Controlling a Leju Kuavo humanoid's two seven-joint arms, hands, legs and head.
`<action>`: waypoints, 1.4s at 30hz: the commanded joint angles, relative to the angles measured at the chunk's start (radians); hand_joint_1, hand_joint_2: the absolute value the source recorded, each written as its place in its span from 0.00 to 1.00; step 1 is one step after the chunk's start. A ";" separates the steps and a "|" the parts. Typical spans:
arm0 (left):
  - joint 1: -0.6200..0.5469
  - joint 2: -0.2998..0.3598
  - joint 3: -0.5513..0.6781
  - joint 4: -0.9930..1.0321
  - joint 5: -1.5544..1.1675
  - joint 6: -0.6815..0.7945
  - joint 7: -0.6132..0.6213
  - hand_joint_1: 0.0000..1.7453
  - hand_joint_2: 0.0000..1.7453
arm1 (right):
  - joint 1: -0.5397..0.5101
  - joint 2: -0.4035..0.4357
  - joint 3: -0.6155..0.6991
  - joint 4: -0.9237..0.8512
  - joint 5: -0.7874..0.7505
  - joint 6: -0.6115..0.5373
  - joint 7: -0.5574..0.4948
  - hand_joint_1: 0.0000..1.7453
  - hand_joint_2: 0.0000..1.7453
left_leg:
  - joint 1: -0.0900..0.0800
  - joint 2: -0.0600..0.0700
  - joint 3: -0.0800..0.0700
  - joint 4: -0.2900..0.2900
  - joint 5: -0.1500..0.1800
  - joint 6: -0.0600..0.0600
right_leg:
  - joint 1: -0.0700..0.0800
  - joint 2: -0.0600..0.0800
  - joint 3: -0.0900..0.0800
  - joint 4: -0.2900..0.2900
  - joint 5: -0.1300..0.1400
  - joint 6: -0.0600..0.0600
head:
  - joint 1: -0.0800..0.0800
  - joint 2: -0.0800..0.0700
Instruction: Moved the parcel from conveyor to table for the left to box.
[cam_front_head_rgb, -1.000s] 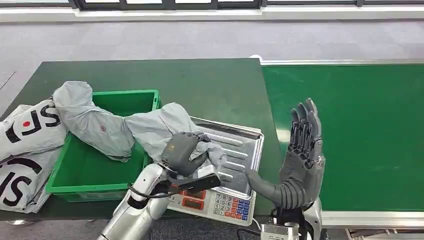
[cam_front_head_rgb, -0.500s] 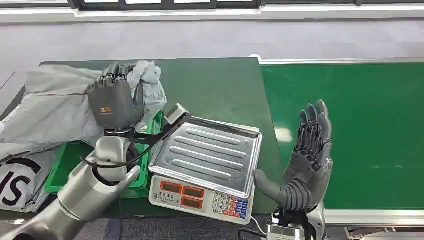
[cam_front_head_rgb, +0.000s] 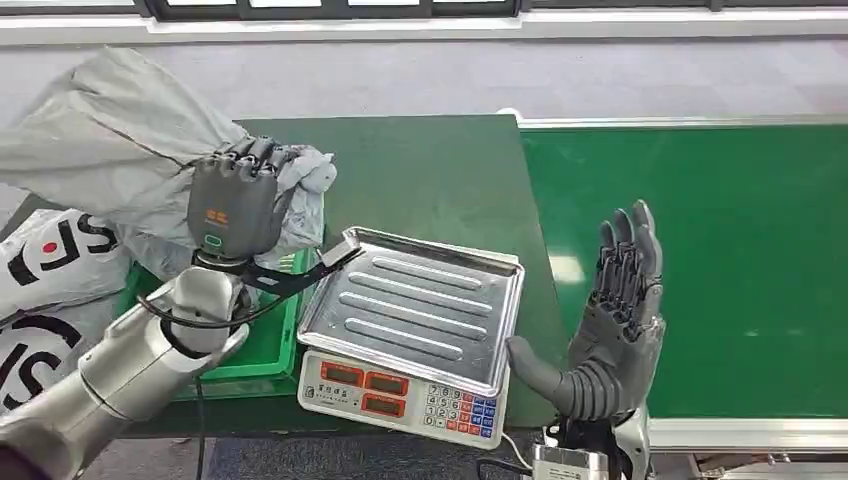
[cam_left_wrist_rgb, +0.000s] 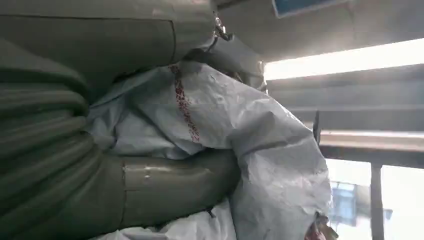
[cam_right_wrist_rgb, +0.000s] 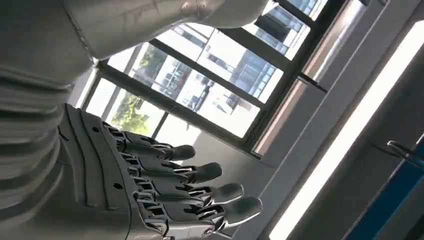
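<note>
My left hand (cam_front_head_rgb: 236, 200) grips a crumpled grey plastic parcel (cam_front_head_rgb: 110, 140) and holds it raised above the green box (cam_front_head_rgb: 262, 345) at the table's left. In the left wrist view the grey parcel (cam_left_wrist_rgb: 240, 130) is clamped between the thumb and the fingers (cam_left_wrist_rgb: 165, 182). My right hand (cam_front_head_rgb: 612, 320) stands upright with fingers spread, holding nothing, at the front edge between the scale and the green conveyor (cam_front_head_rgb: 720, 250). The right wrist view shows the same spread hand (cam_right_wrist_rgb: 165, 195) against windows.
An electronic scale (cam_front_head_rgb: 415, 325) with a bare steel pan sits front centre on the dark green table (cam_front_head_rgb: 420, 170). White SF-marked bags (cam_front_head_rgb: 50, 290) lie left of the box. Grey floor lies beyond the table.
The left hand has lifted the grey parcel off the scale pan and carried it up and to the left over the box. The right hand has hardly moved.
</note>
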 joint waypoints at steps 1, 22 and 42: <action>0.118 -0.221 0.196 0.525 -0.073 0.108 -0.142 1.00 1.00 | 0.000 -0.008 -0.018 -0.005 0.008 0.009 0.019 0.00 1.00 | 0.000 0.000 0.005 -0.006 0.002 0.001 | 0.001 -0.004 0.006 -0.007 0.002 0.000 | 0.000 0.000; 0.053 -0.158 0.375 0.818 -0.073 0.127 -0.079 1.00 1.00 | -0.012 -0.023 -0.005 0.030 -0.002 0.000 0.008 0.00 1.00 | 0.000 0.006 0.004 -0.005 -0.001 -0.003 | 0.001 0.003 0.009 -0.002 0.001 -0.004 | 0.000 0.000; 0.455 -0.532 1.093 0.031 0.940 -0.164 -0.918 0.00 0.00 | -0.026 -0.044 -0.003 0.038 -0.001 -0.038 0.010 0.00 1.00 | 0.000 0.001 0.008 -0.005 0.000 -0.008 | 0.004 -0.001 0.005 -0.001 -0.001 -0.007 | 0.000 0.000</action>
